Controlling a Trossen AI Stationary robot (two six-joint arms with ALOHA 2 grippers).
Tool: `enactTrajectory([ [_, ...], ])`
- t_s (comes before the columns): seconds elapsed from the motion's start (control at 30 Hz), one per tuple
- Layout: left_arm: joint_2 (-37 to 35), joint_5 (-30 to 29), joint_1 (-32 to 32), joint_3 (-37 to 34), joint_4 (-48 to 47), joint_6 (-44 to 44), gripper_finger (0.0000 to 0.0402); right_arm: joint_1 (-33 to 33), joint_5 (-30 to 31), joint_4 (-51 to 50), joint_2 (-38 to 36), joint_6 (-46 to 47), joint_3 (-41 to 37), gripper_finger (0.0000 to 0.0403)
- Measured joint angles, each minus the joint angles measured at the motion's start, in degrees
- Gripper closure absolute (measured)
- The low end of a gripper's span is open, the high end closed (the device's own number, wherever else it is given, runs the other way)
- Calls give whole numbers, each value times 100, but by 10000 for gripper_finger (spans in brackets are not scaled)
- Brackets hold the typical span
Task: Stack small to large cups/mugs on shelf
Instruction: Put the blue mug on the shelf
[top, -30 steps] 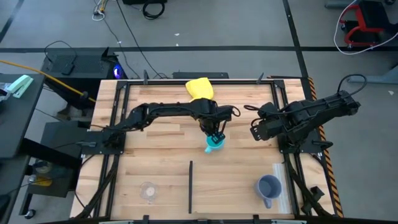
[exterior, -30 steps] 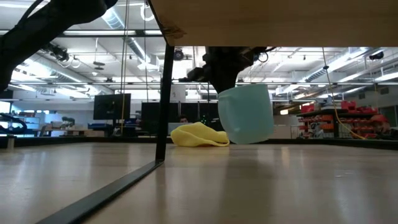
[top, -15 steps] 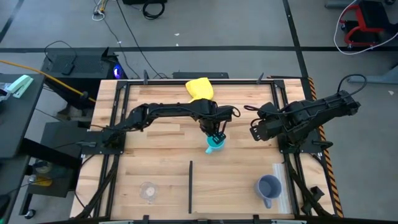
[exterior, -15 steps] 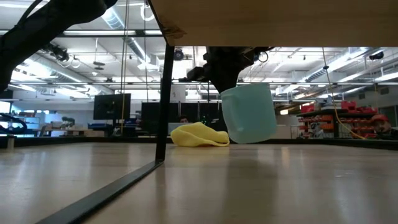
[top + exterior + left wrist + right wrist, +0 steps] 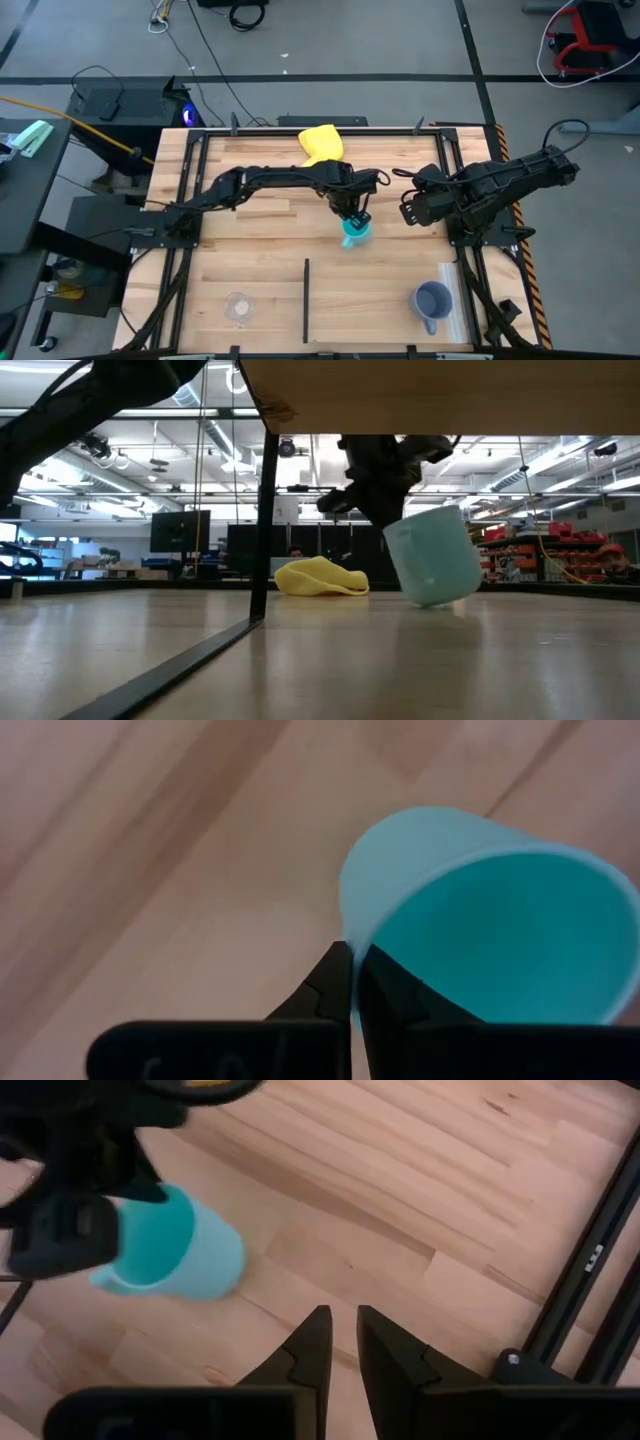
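The left end effector (image 5: 352,218), pinching the rim of the bright-blue mug (image 5: 355,232), has swung it toward the right arm since a second ago, and the mug now hangs more tilted, its lower edge at the worktop (image 5: 260,250). It looks about to be set down. The right end effector (image 5: 408,208) waits nearby, slightly parted and empty. The grey-blue mug (image 5: 432,300) and glass cup (image 5: 238,307) stand unmoved.

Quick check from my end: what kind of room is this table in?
Probably a robotics lab or workshop: the wooden table stands on a grey floor crossed by loose cables, and the low view shows monitors and stocked racks under strip lights.
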Motion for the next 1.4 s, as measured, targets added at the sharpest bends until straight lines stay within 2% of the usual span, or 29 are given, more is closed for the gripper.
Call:
enactTrajectory([
  [0.4, 65, 66, 29, 84, 71, 36, 388, -1, 2, 38, -2, 0, 0, 343],
  [0.6, 93, 1, 30, 231, 185, 213, 363, -2, 3, 41, -2, 0, 0, 343],
  [0.93, 91, 75, 40, 286, 364, 473, 375, 0, 24, 41, -2, 0, 0, 343],
  [1.4, 80, 191, 105, 289, 539, 464, 309, 0, 26, 43, -2, 0, 0, 343],
])
